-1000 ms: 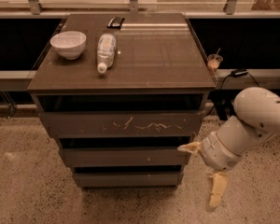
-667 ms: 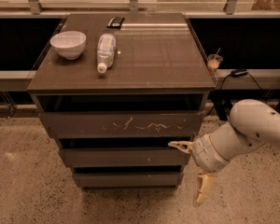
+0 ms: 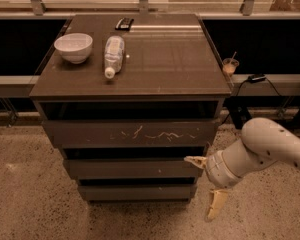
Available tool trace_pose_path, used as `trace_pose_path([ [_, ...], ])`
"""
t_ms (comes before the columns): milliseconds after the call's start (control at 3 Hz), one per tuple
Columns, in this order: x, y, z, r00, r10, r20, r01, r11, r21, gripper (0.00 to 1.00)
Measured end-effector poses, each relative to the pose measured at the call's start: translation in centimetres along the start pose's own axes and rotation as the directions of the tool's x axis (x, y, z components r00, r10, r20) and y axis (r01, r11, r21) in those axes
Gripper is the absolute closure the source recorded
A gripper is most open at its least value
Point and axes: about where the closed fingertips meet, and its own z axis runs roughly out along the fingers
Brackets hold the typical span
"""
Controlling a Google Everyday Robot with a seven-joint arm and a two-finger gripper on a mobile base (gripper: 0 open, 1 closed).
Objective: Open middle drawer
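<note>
White bowl point(image 3: 73, 47) set at left rear of cabinet top point(image 3: 170, 59). Plastic bottle point(image 3: 113, 55) laid on side beside it, cap toward front. Small dark object point(image 3: 124, 23) placed at back edge. Cup with straw point(image 3: 230, 65) seen on right ledge point(image 3: 287, 78).

Wide-spread tool point(image 3: 206, 183), at right end of middle drawer point(image 3: 132, 168)

The arm point(image 3: 272, 145) is cut off at right, its pincer point(image 3: 205, 183) beside the middle drawer point(image 3: 130, 168).
</note>
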Motion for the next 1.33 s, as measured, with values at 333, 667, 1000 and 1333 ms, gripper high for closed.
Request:
trace_pose_path([
  [333, 6.5, -1.0, 3.6, 0.998, 0.062, 0.024, -0.064, 0.9909, 0.118, 0.0],
  [667, 9.2, -2.1, 5.9, 0.999, 0.006, -0.04, 0.002, 0.9803, 0.197, 0.0],
  [1000, 9.8, -3.0, 6.2, 0.998, -0.008, -0.066, 0.023, 0.9717, 0.235, 0.0],
  [1333, 9.8, -3.0, 6.2, 0.998, -0.008, -0.066, 0.023, 0.9717, 0.235, 0.0],
])
